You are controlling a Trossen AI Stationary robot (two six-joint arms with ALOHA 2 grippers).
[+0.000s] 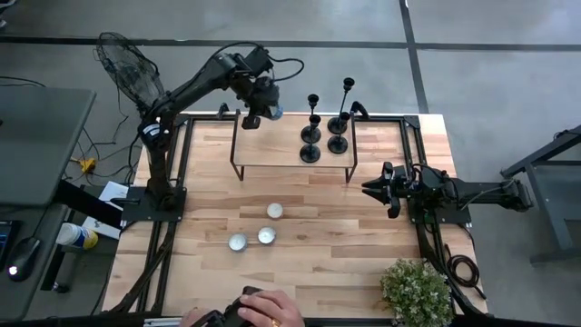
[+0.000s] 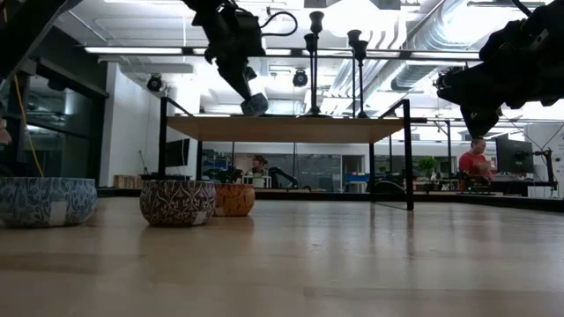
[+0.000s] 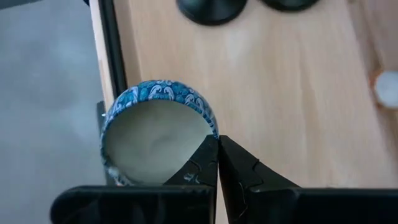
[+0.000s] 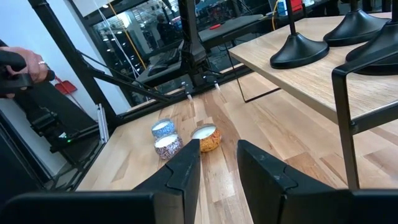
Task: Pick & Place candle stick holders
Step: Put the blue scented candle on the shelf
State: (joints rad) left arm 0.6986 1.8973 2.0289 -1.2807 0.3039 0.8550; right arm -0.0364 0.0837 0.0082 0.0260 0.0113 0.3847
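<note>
Holding a blue patterned candle tin (image 3: 155,134) by its rim, your left end effector (image 3: 217,163) is pinched shut over the raised shelf (image 1: 272,150), well left of the candle stick holders (image 1: 325,129); a thin rim grip could slip. Your right end effector (image 4: 217,171) waits half-open, empty.

Black candle stick holders (image 1: 325,127), a blue-and-white patterned tin (image 3: 158,134), pale wood table (image 1: 318,218)

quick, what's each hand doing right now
Left hand: shut on the rim of a blue patterned candle tin, over the raised shelf.
Right hand: open, empty, at the table's right side.
</note>
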